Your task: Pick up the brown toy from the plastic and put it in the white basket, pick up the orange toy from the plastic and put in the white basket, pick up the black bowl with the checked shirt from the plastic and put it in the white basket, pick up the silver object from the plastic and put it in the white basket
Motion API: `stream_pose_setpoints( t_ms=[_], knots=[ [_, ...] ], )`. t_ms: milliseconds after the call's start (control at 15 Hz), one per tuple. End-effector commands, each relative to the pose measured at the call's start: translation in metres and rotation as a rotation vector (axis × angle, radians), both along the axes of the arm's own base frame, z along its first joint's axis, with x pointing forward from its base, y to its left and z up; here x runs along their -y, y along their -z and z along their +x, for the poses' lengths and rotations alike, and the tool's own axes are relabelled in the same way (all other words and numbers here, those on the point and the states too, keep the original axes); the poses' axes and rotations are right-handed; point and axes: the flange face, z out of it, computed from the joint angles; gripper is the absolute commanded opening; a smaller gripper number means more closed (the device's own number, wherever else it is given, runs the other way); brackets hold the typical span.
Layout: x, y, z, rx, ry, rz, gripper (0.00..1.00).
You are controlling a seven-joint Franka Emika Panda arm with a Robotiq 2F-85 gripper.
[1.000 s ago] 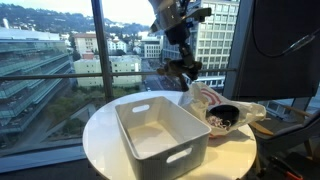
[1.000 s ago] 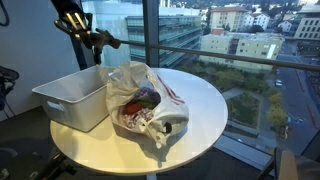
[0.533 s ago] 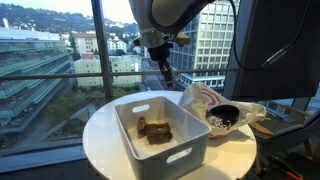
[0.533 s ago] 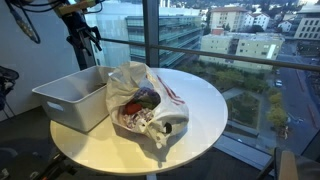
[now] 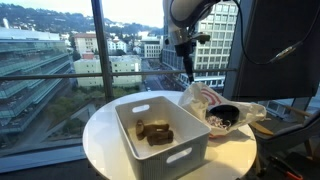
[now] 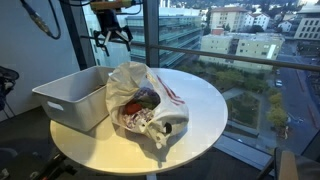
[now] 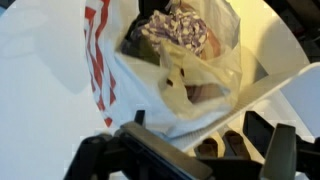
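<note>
The brown toy (image 5: 155, 131) lies on the floor of the white basket (image 5: 133, 116); the wrist view shows it (image 7: 222, 144) between the fingers, far below. My gripper (image 5: 186, 62) hangs open and empty, high above the gap between the basket and the plastic (image 5: 205, 100). In the wrist view the gripper (image 7: 198, 124) looks down on the plastic (image 7: 95, 70) with its red print, with the checked shirt (image 7: 180, 28) bunched inside. The black bowl (image 5: 229, 116) lies in the bag's mouth. In an exterior view the gripper (image 6: 112, 38) is above the basket (image 6: 70, 95). I cannot make out the orange toy or the silver object.
Basket and bag share a round white table (image 5: 100, 140) set against a tall window (image 5: 60, 60). A vertical window post (image 6: 150, 35) stands just behind the table. A dark monitor (image 5: 285, 45) and cables hang at one side.
The gripper opened and let go of the brown toy, which now lies in the basket. The arm then swung away from the basket toward the plastic.
</note>
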Motion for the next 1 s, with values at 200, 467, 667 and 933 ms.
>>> stream_pose_setpoints(
  t_ms=[200, 467, 667, 933],
  knots=[
    [0.129, 0.061, -0.022, -0.287, 0.234, 0.153, 1.00],
    [0.140, 0.122, -0.032, -0.391, 0.332, 0.240, 1.00],
    [0.157, 0.165, -0.031, -0.359, 0.427, 0.276, 1.00],
    [0.174, 0.208, -0.017, -0.202, 0.477, 0.281, 1.00]
  ],
)
